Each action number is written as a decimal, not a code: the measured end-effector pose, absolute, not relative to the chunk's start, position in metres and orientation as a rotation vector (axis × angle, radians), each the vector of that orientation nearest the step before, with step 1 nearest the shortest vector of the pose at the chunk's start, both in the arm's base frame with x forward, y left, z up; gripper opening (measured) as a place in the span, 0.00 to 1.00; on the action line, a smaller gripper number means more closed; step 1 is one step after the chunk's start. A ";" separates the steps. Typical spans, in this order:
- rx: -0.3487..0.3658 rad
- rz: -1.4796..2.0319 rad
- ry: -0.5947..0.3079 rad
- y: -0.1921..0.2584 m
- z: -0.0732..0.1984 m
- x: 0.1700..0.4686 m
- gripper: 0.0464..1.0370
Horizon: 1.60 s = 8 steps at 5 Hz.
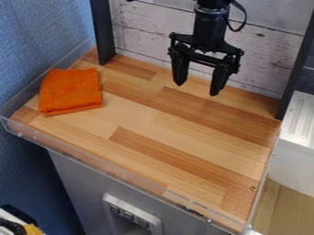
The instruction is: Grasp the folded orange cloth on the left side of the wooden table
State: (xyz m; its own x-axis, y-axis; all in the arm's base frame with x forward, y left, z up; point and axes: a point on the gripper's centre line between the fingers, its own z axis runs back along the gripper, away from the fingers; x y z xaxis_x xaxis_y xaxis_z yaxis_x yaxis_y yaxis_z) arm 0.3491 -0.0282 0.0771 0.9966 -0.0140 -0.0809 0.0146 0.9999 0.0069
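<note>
Black fingers point(180, 68) hang spread apart, and we see nothing between them; the gripper point(196, 89) is above the wooden board point(184, 137), its arm point(211, 25) cut off by the top edge. Toward the view's left lies the orange cloth point(71, 91), folded into a thick, fuzzy, roughly square pad, its underside hidden. We can't make out the yellow item point(34, 229) cropped at bottom left.

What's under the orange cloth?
The tabletop shows all round the cloth, which looks folded and lies flat on it. The patch directly beneath is covered, as are the inner layers, so I can't tell whether anything is hidden there.
</note>
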 end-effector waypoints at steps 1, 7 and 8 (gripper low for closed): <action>-0.002 -0.106 0.092 -0.012 0.068 0.344 0.96; -0.017 -0.845 -0.044 0.156 0.070 0.351 0.96; -0.033 -0.899 -0.031 0.170 0.068 0.351 0.96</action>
State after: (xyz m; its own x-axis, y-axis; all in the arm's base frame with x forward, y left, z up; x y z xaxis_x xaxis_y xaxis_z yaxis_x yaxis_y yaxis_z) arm 0.3513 0.1704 0.0681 0.6223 -0.7817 0.0410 0.7826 0.6223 -0.0159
